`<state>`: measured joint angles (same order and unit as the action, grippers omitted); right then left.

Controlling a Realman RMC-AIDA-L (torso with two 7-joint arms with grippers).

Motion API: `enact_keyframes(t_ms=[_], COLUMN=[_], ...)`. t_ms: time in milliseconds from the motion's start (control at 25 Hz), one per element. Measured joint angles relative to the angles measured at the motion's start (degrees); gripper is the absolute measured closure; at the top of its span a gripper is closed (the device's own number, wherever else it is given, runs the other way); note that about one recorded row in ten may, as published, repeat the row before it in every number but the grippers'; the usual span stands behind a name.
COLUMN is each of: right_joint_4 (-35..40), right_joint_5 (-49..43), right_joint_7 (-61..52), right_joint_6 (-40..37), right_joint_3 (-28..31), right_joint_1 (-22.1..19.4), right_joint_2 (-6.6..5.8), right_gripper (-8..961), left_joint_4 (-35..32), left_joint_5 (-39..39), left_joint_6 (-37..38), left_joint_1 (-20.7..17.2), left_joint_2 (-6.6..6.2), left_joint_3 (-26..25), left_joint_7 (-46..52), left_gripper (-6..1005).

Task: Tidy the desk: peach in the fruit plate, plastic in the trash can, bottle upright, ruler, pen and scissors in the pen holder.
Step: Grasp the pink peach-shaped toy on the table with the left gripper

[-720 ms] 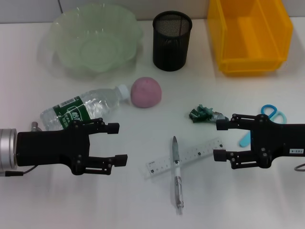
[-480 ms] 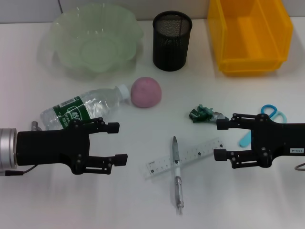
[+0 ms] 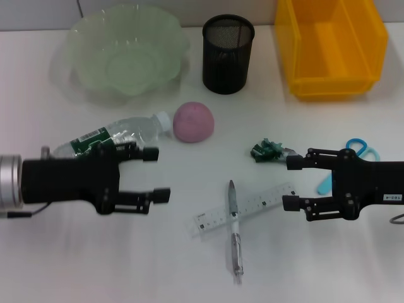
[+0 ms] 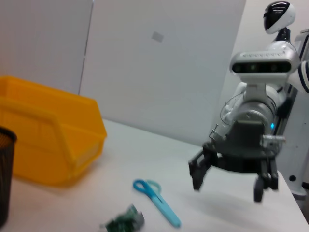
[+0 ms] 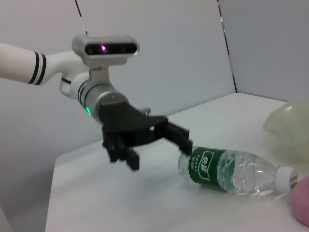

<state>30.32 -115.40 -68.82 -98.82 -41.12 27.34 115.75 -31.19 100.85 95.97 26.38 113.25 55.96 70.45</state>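
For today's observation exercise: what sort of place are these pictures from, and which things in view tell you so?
Probably a robot test desk staged as an office workspace. A plain white desk carries stationery: a pen holder, a ruler and a pen. Two robot grippers, left and right, hover open above it.

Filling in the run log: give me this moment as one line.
left gripper: open, by lying bottle | right gripper: open, near ruler | peach, pen, scissors: on desk
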Motion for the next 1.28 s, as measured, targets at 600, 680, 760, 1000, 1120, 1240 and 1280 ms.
enact_keyframes(t_ms=[600, 680, 760, 1000, 1120, 1240, 1280], right_joint_4=[0.00, 0.00, 0.00, 0.00, 0.00, 0.00, 0.00], right_joint_5=[0.00, 0.01, 0.00, 0.00, 0.00, 0.00, 0.00], right_joint_7=[0.10, 0.09, 0.08, 0.05, -0.02, -0.11, -0.13], right_joint_6=[1.23, 1.27, 1.29, 1.32, 1.35, 1.36, 1.36], right_joint_3=[0.37, 0.34, 0.32, 0.43, 0.43, 0.42, 0.42], right_joint_1=[-0.53, -0.49, -0.42, -0.37, -0.36, -0.36, -0.36], right_joint_2=[0.09, 0.09, 0.09, 0.10, 0.07, 0.02, 0.02], right_gripper=[124, 124, 124, 124, 124, 124, 124], left_joint_4=[-6.90, -6.80, -5.96, -3.94, -4.03, -3.97, -3.92], left_joint_5=[6.91, 8.89, 12.13, 13.69, 13.70, 13.94, 14.22], left_joint_6=[-16.08, -17.72, -20.97, -34.88, -37.71, -41.44, -42.25], left_joint_1=[14.20, 15.41, 17.37, 19.82, 19.86, 19.95, 19.98], left_joint_2=[4.78, 5.08, 5.36, 5.57, 5.57, 5.58, 5.59], left_joint_3=[-0.85, -0.78, -0.17, 12.00, 15.51, 19.67, 20.43], left_joint_7=[11.21, 12.17, 13.75, 19.12, 20.52, 22.10, 22.43], left_gripper=[181, 183, 186, 194, 197, 201, 202])
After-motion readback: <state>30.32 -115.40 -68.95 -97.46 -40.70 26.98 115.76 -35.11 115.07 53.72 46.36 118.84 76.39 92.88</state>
